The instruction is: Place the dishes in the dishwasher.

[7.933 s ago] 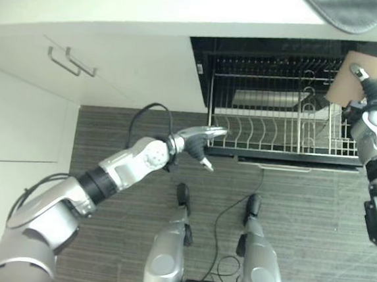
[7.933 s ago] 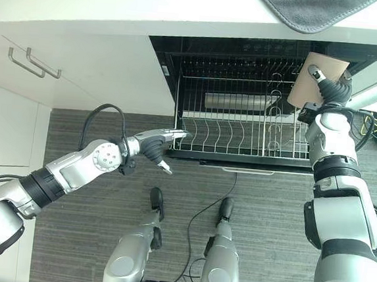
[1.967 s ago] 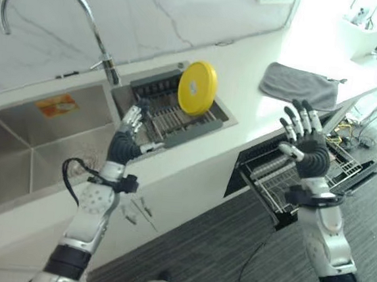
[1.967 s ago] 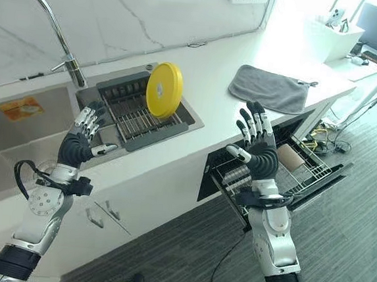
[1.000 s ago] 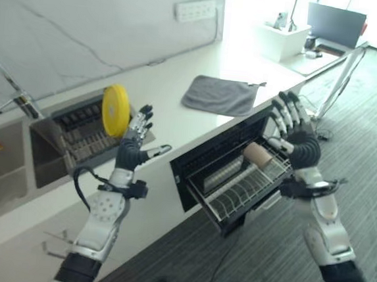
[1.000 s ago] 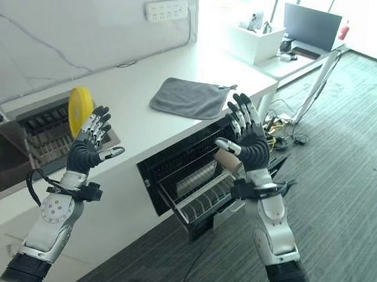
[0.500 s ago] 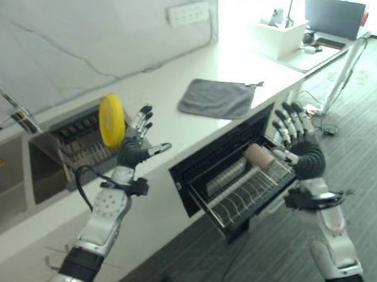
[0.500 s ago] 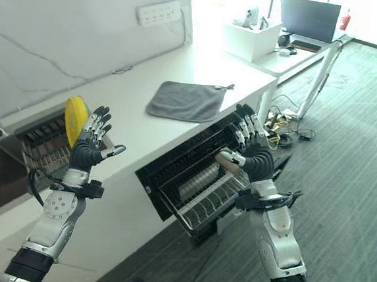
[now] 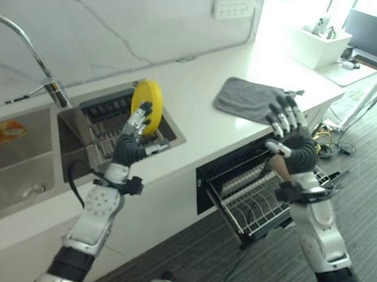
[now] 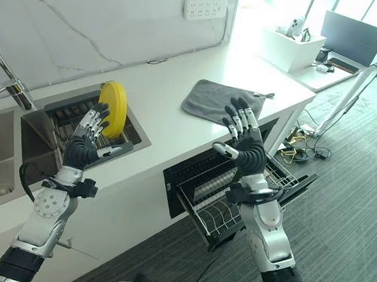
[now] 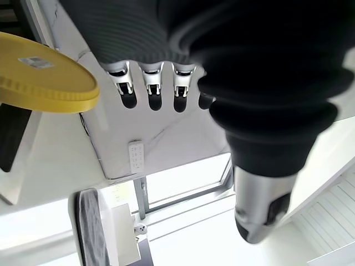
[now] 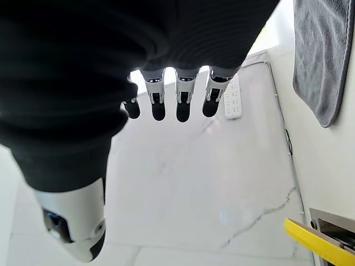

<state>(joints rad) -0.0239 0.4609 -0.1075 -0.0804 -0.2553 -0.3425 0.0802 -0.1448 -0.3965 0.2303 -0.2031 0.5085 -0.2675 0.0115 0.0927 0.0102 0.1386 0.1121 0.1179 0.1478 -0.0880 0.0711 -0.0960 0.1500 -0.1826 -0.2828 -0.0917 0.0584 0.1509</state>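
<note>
On the sink rack (image 9: 114, 118) stands one yellow plate (image 9: 147, 98), near the left hand (image 9: 130, 148). Both hands are raised with fingers spread and hold nothing; the right hand (image 9: 293, 141) is above the one pulled-out dishwasher rack (image 9: 255, 206), beside one grey cloth (image 9: 245, 98).

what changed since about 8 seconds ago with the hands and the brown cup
The right hand let go of the brown cup, which now lies in the dishwasher rack. Both hands rose open and empty; the left hand left the rack. The yellow plate stayed standing in the sink rack.
</note>
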